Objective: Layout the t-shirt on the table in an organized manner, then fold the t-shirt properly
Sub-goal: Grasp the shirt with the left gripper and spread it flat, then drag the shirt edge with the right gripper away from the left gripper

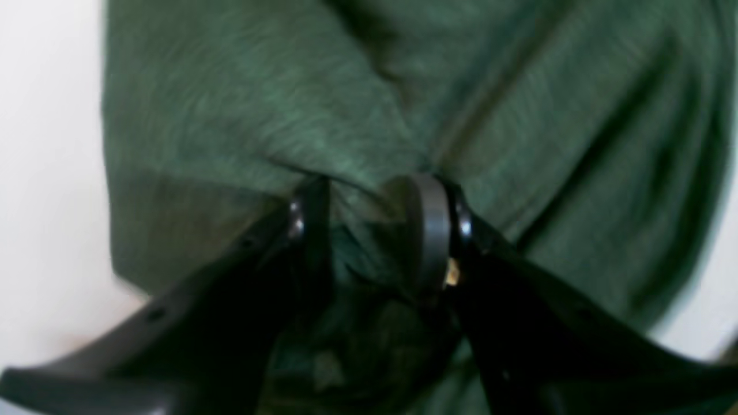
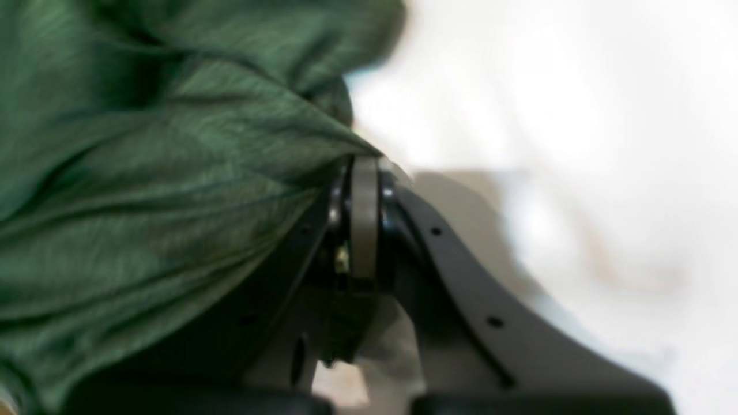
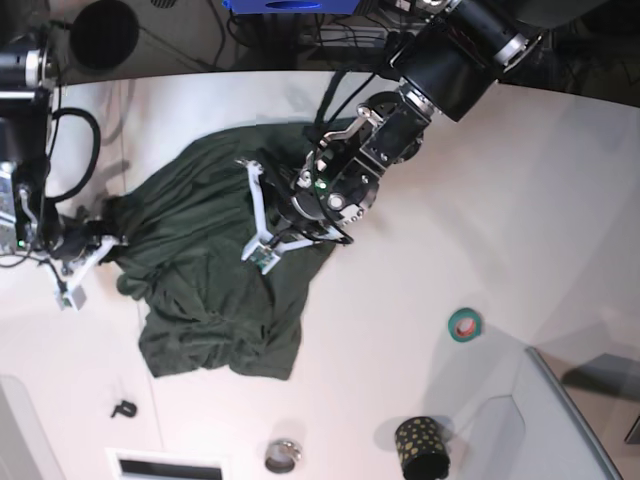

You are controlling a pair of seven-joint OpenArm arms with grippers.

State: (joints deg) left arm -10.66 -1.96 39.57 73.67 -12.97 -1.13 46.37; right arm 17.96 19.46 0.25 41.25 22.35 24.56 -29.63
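The dark green t-shirt (image 3: 200, 290) lies crumpled on the white table (image 3: 400, 300), left of centre. My left gripper (image 3: 262, 215) reaches from the upper right into the middle of the shirt. In the left wrist view this gripper (image 1: 372, 213) is part open, with a bunched fold of the t-shirt (image 1: 242, 98) between its fingers but not gripped. My right gripper (image 3: 108, 240) is at the shirt's left edge. Up close, the right gripper (image 2: 357, 173) is shut, pinching an edge of the t-shirt (image 2: 144, 173) at its tips, with the white table (image 2: 548, 86) behind it.
A green tape roll (image 3: 463, 324) lies right of the shirt. A black dotted cup (image 3: 420, 448) and a small metal ring (image 3: 283, 456) sit near the front edge. A small black clip (image 3: 123, 408) lies front left, and a grey bin corner (image 3: 560, 420) stands front right.
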